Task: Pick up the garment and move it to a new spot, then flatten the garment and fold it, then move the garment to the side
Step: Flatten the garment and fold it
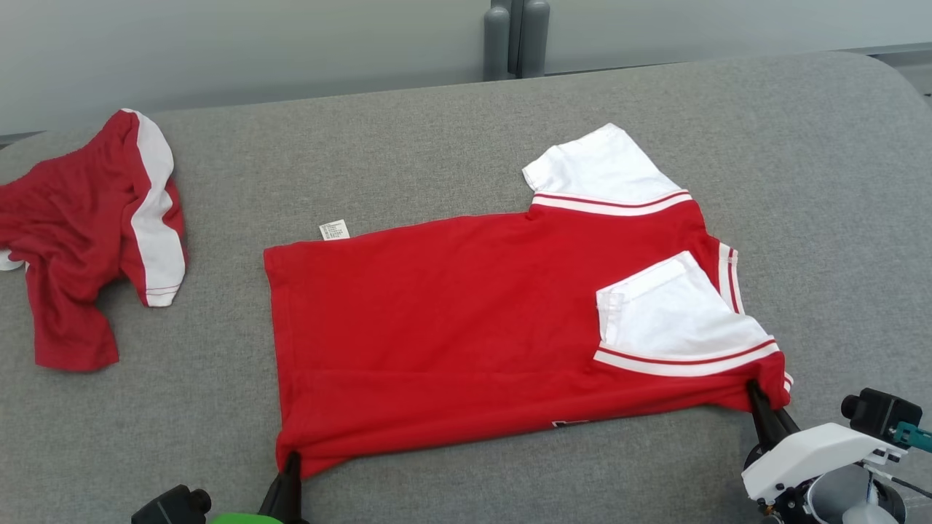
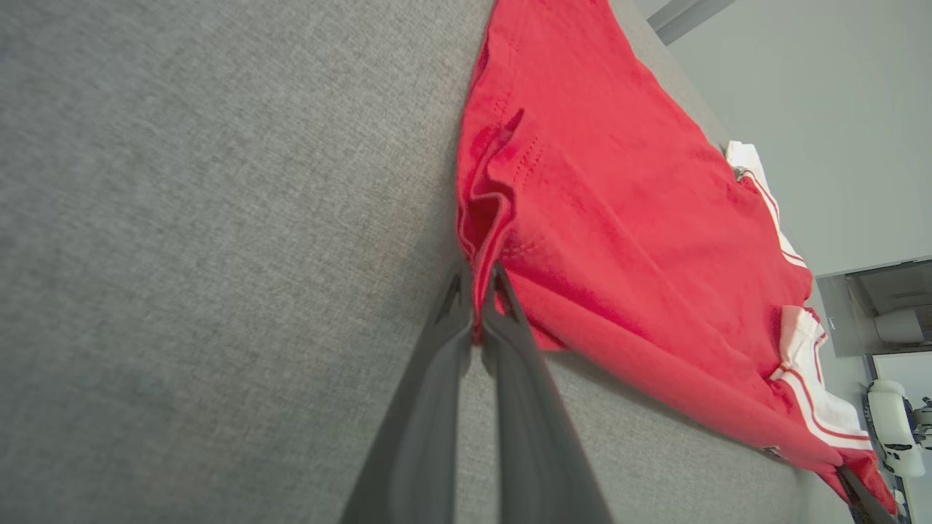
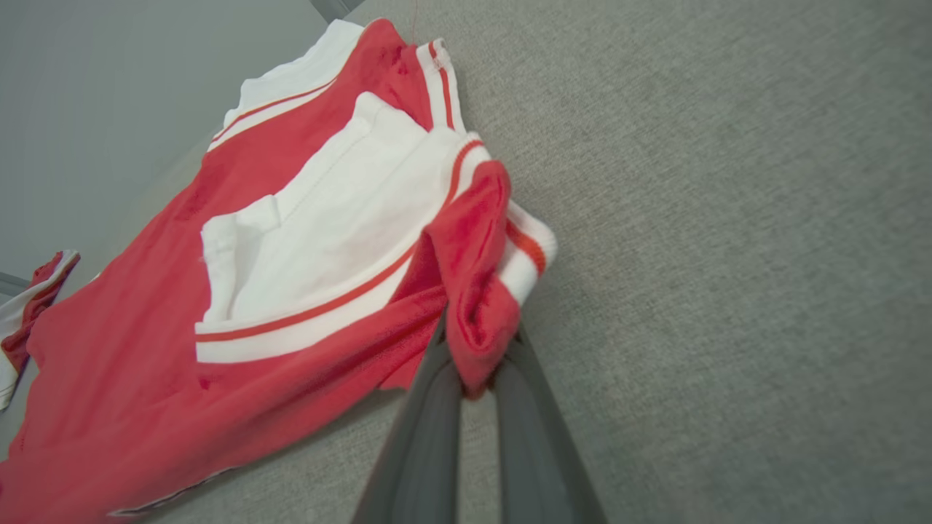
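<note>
I've got the garment [image 1: 466, 320], a red shirt with white sleeves, spread across the middle of the head view on the gray padded table [image 1: 437, 145]. Its long axis runs left-right in the frame, with the hem at left and the shoulders at right. The folded sleeve [image 1: 677, 313] lies over the body. The left gripper [image 1: 291, 460] is pinched tight on the lower-left hem corner. The right gripper [image 1: 757, 393] is pinched tight on the lower-right shoulder corner, with cloth bunched between its fingers. The table's back edge runs along the top of the frame, with a rounded corner at upper right. I see bare gray surface right of the shirt and above it. A second garment [image 1: 87, 233] lies crumpled at the left edge, well apart. A white label [image 1: 334, 230] pokes out at the shirt's upper-left edge.
</note>
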